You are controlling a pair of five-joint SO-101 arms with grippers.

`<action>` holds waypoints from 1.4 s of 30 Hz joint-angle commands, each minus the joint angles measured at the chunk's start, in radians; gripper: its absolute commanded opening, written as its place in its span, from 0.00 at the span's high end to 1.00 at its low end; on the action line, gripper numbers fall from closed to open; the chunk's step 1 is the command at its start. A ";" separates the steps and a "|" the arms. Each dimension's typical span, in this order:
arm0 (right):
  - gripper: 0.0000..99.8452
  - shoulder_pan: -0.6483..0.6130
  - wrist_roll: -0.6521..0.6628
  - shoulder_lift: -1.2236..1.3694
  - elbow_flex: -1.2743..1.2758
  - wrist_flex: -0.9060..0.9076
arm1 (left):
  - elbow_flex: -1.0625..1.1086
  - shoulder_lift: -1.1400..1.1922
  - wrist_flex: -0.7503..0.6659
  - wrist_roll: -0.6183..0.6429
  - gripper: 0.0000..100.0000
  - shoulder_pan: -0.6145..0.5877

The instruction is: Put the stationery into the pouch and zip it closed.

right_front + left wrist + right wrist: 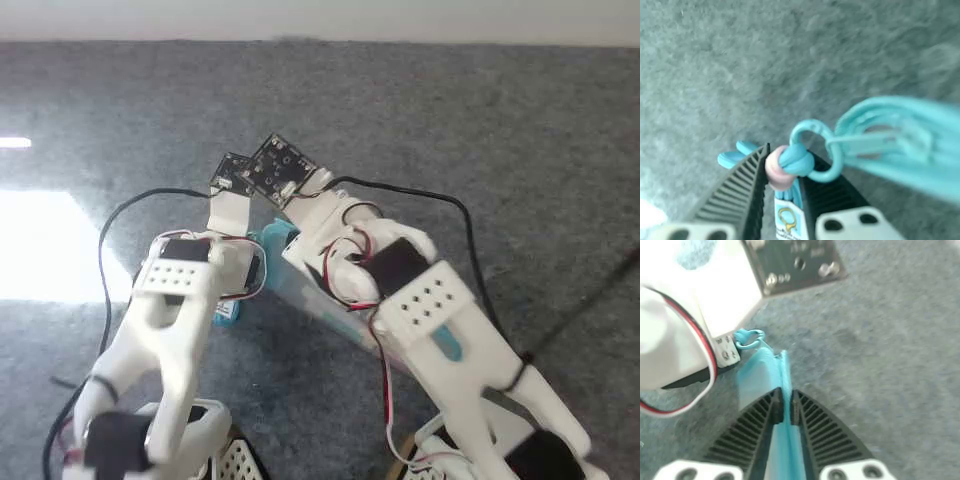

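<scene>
The turquoise pouch (318, 300) lies on the grey surface between my two arms, largely covered by them. My left gripper (785, 161) is shut on the zipper pull (796, 162), a turquoise knotted cord with a pink bead, hooked to a ring (816, 150) at the pouch's end (900, 142). My right gripper (785, 399) is shut on the pouch's thin upper edge (762, 372), a short way along from the pull (747, 337). The left arm's white housing shows just beyond it.
Grey carpet-like surface (520, 150) spreads all around, with open room at the back and right. A black cable (110, 230) loops at the left, another (465, 225) at the right. A bright glare patch (50, 245) lies at the left edge.
</scene>
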 commanded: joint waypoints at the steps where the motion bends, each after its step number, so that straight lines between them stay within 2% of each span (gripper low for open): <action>1: 1.00 0.033 0.014 -0.091 -0.129 0.044 | -0.053 0.048 -0.014 -0.011 0.99 -0.002; 8: 0.99 0.021 0.008 -0.074 -0.120 0.111 | -0.054 0.048 -0.015 -0.020 0.99 -0.003; 11: 0.99 -0.036 0.008 -0.036 -0.094 0.119 | -0.054 0.048 -0.015 -0.020 0.99 -0.003; 17: 0.76 -0.077 0.017 0.051 -0.103 0.206 | -0.054 0.048 -0.015 -0.018 0.99 -0.026; 20: 0.71 -0.082 0.017 0.079 -0.106 0.232 | -0.067 0.051 -0.015 -0.021 0.99 -0.032; 30: 0.73 -0.087 0.015 0.185 -0.101 0.182 | -0.065 0.054 -0.015 -0.021 0.99 -0.031; 32: 0.80 -0.085 0.017 0.214 -0.106 0.177 | -0.064 0.055 -0.015 -0.021 0.99 -0.029; 35: 0.98 -0.059 0.017 0.255 -0.101 0.145 | -0.064 0.055 -0.015 -0.021 0.99 -0.029; 42: 0.99 0.076 0.008 0.206 -0.150 0.113 | -0.061 0.057 -0.028 -0.023 0.99 -0.031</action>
